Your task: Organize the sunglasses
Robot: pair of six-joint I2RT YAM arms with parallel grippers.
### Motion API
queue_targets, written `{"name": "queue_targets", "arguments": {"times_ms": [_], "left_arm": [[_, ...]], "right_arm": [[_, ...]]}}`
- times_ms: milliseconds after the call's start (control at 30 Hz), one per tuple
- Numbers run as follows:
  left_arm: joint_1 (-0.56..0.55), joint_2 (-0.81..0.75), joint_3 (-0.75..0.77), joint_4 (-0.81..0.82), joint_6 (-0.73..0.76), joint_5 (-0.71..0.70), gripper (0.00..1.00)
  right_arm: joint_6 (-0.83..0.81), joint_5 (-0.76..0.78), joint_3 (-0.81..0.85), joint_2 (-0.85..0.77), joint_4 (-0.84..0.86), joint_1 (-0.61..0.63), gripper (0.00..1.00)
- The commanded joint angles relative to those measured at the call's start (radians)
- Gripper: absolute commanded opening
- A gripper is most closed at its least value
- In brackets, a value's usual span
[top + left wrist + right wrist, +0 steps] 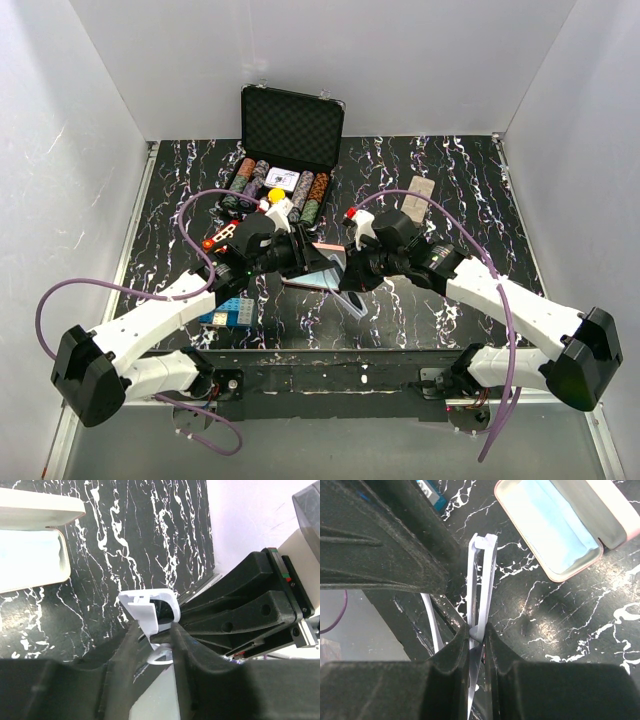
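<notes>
The white-framed sunglasses (150, 611) with dark lenses are held in the air between both grippers, over the middle of the table. My left gripper (156, 630) is closing on one end of the frame. My right gripper (476, 632) is shut on the same pair (482, 575), seen edge-on with one temple hanging loose. In the top view the two grippers, left (318, 262) and right (346, 272), meet tip to tip. An open pink case (555, 527) lined with a light blue cloth lies just beyond them. The purple pair is out of view.
An open black poker-chip case (291, 128) stands at the back centre with chips inside it. A grey-brown case (418, 193) lies back right. A blue box (226, 312) sits near the left arm. The open pink case also shows in the left wrist view (30, 562).
</notes>
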Motion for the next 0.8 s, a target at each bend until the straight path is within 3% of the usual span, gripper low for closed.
{"name": "queue_targets", "arguments": {"times_ms": [0,233,300,433,533,767], "left_arm": [[0.004,-0.012,0.001,-0.013,0.014,0.007,0.22],[0.003,0.018,0.003,0.03,0.01,0.051,0.0],[0.003,0.028,0.003,0.032,0.016,0.045,0.0],[0.003,0.008,-0.003,0.07,0.076,0.02,0.0],[0.001,-0.029,-0.026,0.13,0.117,-0.007,0.0],[0.003,-0.077,-0.063,0.278,0.116,0.005,0.0]], "right_arm": [[0.011,0.054,0.07,-0.024,-0.019,0.007,0.03],[0.04,0.059,0.081,-0.01,-0.013,0.01,0.04],[0.047,0.062,0.089,-0.008,-0.013,0.013,0.07],[0.083,0.063,0.1,-0.016,-0.025,0.013,0.25],[0.15,0.048,0.118,-0.038,-0.05,0.013,0.44],[0.267,0.049,0.124,-0.122,-0.117,0.011,0.65]]}}
